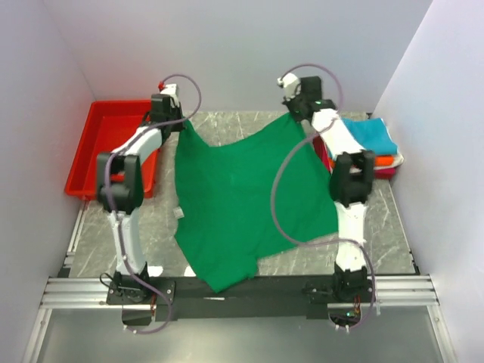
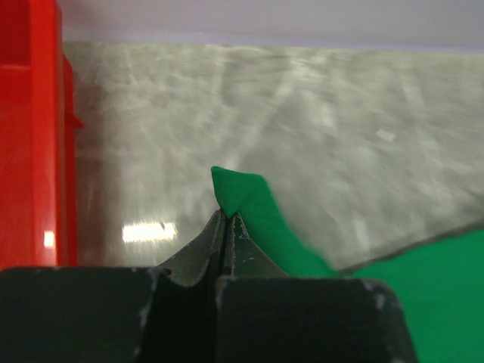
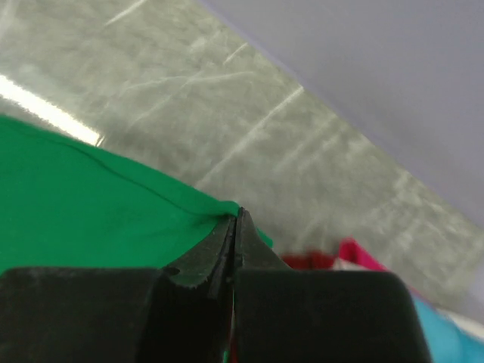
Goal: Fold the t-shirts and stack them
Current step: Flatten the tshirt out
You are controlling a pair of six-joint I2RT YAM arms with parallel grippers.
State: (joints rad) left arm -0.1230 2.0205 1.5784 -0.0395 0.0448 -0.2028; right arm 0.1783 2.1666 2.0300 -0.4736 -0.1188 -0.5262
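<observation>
The green t-shirt (image 1: 242, 204) hangs spread over the middle of the marble table (image 1: 389, 227), its near end lapping onto the black rail (image 1: 280, 286). The left gripper (image 2: 225, 221) is clamped tight on one far corner and the right gripper (image 3: 236, 219) on the other. A red tray (image 1: 106, 144) sits just left of the left gripper, the stack of folded t-shirts (image 1: 374, 136), teal on top, lies just right of the right gripper, and a purple cable (image 1: 281, 204) loops across the cloth's right side.
</observation>
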